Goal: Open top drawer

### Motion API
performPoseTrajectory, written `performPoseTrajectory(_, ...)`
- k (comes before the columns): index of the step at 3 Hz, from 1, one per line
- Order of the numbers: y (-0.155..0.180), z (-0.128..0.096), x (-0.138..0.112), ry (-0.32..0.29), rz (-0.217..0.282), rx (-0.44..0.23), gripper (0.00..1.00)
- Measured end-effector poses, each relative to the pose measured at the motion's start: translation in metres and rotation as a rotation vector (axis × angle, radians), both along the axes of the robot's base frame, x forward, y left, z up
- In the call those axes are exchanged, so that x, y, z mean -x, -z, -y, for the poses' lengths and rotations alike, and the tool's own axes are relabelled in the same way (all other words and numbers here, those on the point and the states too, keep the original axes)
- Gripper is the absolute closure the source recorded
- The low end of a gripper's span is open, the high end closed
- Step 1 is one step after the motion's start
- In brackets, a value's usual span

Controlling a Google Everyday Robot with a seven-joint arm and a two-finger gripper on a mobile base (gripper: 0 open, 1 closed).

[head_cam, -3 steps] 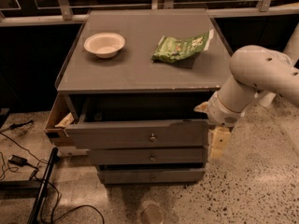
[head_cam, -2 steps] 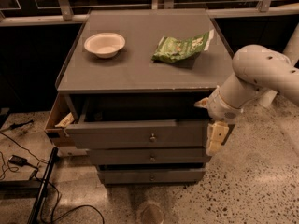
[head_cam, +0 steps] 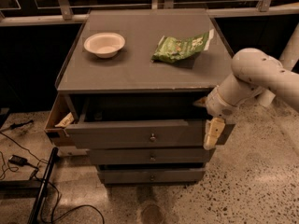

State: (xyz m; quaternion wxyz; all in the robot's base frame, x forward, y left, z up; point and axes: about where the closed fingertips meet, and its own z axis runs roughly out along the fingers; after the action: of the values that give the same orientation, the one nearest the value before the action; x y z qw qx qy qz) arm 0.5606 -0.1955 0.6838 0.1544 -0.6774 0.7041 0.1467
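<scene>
Dim warm light from above, deep shadows; pale gripper (head_cam: 213,135) beside top drawer (head_cam: 117,134)

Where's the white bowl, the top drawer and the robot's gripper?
white bowl (head_cam: 104,44): camera view, middle of its inside.
top drawer (head_cam: 117,133): camera view, grey front, left of centre.
gripper (head_cam: 212,133): camera view, cream tip at the drawer front's right end.
</scene>
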Motion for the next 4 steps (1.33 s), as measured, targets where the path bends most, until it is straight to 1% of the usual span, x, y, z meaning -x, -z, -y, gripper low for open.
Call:
performPoseTrajectory(1, 0.017, 0.0, -0.004, 0.006, -0.034, -0.021, 0.0)
performPoseTrajectory(2, 0.04, -0.001, 0.014, 0.021, -0.063, -0.036, 0.0)
performPoseTrajectory(3, 0.04, -0.001, 0.014, 0.021, -0.063, -0.036, 0.0)
performPoseTrajectory(4, 0.041, 0.001, 0.02, 0.016, -0.107, -0.042, 0.0)
